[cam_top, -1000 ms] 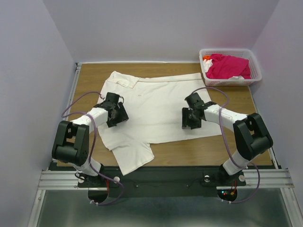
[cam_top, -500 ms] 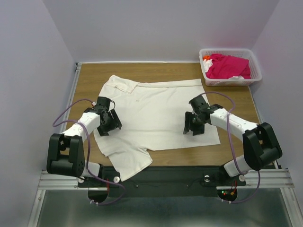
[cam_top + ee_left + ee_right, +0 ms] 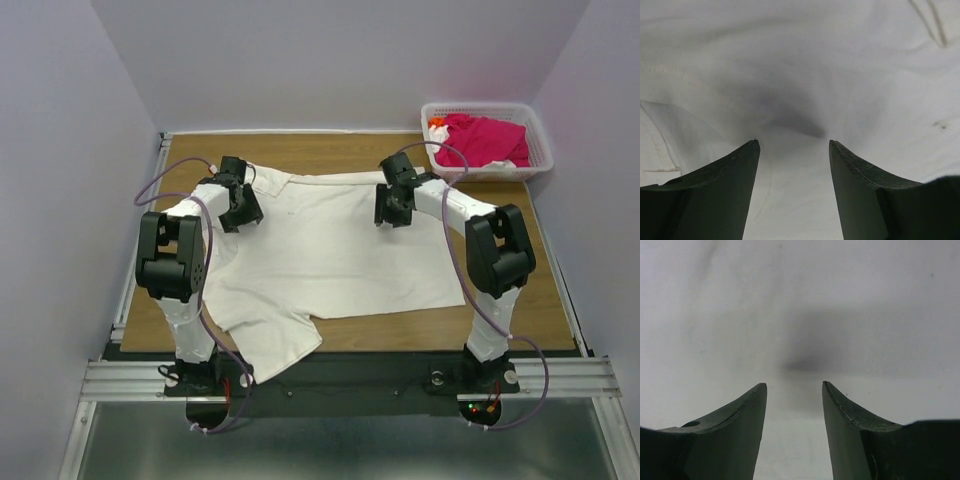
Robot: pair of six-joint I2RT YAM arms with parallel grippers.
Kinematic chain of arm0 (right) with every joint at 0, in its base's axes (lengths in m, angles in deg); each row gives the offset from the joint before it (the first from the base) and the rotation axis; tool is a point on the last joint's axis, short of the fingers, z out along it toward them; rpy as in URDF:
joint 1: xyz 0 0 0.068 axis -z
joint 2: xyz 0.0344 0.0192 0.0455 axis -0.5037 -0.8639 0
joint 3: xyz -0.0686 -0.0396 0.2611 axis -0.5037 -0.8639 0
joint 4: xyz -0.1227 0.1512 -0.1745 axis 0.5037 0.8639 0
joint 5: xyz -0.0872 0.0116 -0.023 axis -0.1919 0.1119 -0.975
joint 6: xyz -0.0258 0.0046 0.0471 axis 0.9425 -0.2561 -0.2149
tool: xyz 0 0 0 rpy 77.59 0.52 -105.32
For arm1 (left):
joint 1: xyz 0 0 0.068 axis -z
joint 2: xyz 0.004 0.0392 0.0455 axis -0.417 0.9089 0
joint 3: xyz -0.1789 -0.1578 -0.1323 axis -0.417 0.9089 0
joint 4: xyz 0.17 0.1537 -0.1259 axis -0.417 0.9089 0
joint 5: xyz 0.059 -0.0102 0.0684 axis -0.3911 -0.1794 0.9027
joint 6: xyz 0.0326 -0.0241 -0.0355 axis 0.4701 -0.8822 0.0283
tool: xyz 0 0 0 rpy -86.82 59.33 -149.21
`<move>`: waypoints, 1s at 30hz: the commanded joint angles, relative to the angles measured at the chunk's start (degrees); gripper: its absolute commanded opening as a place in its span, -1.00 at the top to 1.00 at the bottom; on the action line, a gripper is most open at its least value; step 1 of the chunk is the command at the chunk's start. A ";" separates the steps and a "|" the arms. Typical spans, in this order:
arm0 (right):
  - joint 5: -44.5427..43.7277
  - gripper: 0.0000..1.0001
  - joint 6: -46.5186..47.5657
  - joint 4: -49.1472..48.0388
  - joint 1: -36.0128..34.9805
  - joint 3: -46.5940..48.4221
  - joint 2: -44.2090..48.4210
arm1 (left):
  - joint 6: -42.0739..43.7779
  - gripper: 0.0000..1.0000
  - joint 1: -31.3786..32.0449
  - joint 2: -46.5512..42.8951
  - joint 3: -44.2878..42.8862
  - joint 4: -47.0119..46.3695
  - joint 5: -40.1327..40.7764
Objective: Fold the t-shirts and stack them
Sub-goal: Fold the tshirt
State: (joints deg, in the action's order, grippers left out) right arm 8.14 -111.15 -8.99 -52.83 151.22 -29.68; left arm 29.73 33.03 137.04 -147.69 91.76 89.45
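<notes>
The large off-white t-shirt (image 3: 320, 260) lies spread flat on the wooden table, collar at the far left. It fills the left wrist view (image 3: 800, 65) and the right wrist view (image 3: 800, 300). My left gripper (image 3: 241, 210) is open just above the shirt near its collar end; its jaws (image 3: 792, 145) stand apart with only cloth beneath. My right gripper (image 3: 392, 212) is open over the shirt's far right part; its jaws (image 3: 794, 387) also stand apart and empty. The magenta-pink t-shirt (image 3: 482, 138) lies bunched in the basket.
A white plastic lattice basket (image 3: 540, 150) stands at the table's far right corner, with a bit of orange and white cloth beside the pink shirt. Bare wooden table (image 3: 500, 215) shows right of the shirt. One sleeve (image 3: 280, 345) hangs near the front edge.
Both arms have swung away from me, from the shirt's middle to its far edge. The shirt lies flatter than a second ago. Both grippers stay open.
</notes>
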 commanded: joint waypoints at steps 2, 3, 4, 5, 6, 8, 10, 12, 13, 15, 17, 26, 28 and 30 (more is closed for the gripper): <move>-1.54 -0.08 0.19 -1.44 0.00 -0.13 -0.69 | 0.60 -0.37 -0.30 -0.96 2.71 2.22 1.44; -1.45 -0.08 -0.07 -1.44 0.09 -1.28 0.18 | 0.34 -0.37 -0.21 -1.31 4.02 2.30 1.26; -1.36 -0.08 -0.33 -1.52 0.00 -2.51 0.71 | -0.10 -0.37 -0.30 -2.36 5.52 1.96 0.39; -0.93 -0.08 -0.94 -1.61 0.00 -5.65 1.42 | -0.80 -0.37 -0.30 -2.98 8.92 1.69 -0.23; -0.40 -0.08 -1.21 -1.61 -0.09 -7.07 2.03 | -1.24 -0.37 -0.21 -3.59 10.70 1.43 -1.02; 1.35 -0.09 -2.18 -1.61 -0.09 -11.99 4.40 | -2.56 -0.37 -0.21 -5.52 15.88 0.55 -2.95; 2.59 -0.09 -2.53 -1.61 -0.09 -15.25 7.38 | -3.44 -0.37 -0.21 -7.98 19.05 0.11 -4.88; 2.85 -0.10 -2.97 -1.52 -0.09 -19.38 9.67 | -4.23 -0.37 -0.21 -9.65 22.75 0.19 -5.51; 3.12 -0.10 -2.97 -1.44 -0.09 -20.35 10.81 | -4.32 -0.37 -0.30 -11.75 23.80 0.54 -5.86; 3.82 -0.10 -2.53 -1.35 -0.09 -21.94 14.24 | -4.76 -0.37 -0.30 -13.96 25.83 1.07 -6.21; 4.79 -0.10 -2.10 -1.17 -0.09 -22.47 16.44 | -5.20 -0.41 -0.38 -17.47 25.40 1.86 -5.95; 1.53 -0.11 0.54 -0.47 3.33 -9.91 17.95 | -2.57 -0.59 -6.44 -17.23 5.99 -0.24 -3.75; 2.24 -0.11 0.63 -0.56 4.74 -7.98 16.02 | -1.69 -0.60 -7.94 -13.63 3.17 -2.43 -3.66; 2.85 -0.11 0.72 -0.64 5.45 -5.86 14.96 | 0.07 -0.52 -9.77 -10.99 -0.52 -4.45 -4.88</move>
State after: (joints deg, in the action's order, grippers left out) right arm 10.91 -111.39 -8.80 -49.31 141.63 -12.83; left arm 26.67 25.88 122.63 -142.73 91.04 84.97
